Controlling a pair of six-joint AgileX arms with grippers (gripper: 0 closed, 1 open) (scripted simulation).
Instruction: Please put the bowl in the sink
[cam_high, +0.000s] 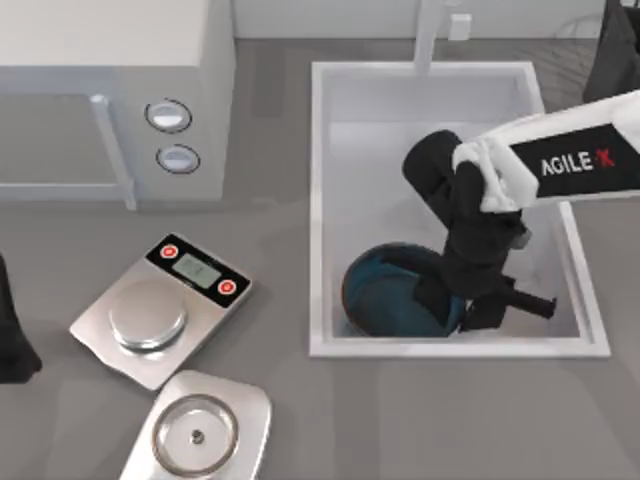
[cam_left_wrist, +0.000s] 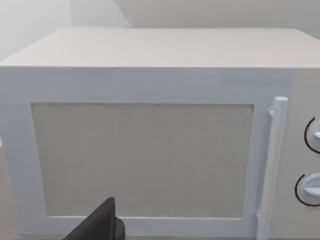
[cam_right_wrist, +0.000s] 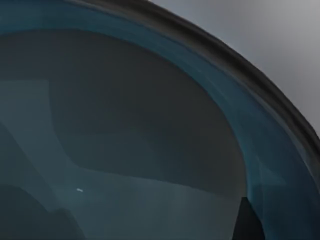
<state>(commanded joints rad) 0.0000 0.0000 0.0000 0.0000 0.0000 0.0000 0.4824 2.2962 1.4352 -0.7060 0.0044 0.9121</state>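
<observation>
The dark teal bowl (cam_high: 385, 295) sits inside the white sink (cam_high: 320, 200), in its front left part, close to the front wall. My right gripper (cam_high: 462, 308) is down in the sink at the bowl's right rim, open, with one finger inside the bowl and the other outside it. Up close in the right wrist view, the bowl (cam_right_wrist: 125, 125) shows its inside and curved rim, with one dark fingertip (cam_right_wrist: 246, 222) low over the inner wall. My left arm (cam_high: 12, 335) is parked at the table's left edge.
A white microwave (cam_high: 110, 90) with two round knobs stands at the back left; the left wrist view faces its door (cam_left_wrist: 140, 160). A steel kitchen scale (cam_high: 160, 310) and a flat steel-and-glass lid (cam_high: 197, 432) lie at the front left. The faucet post (cam_high: 428, 35) rises behind the sink.
</observation>
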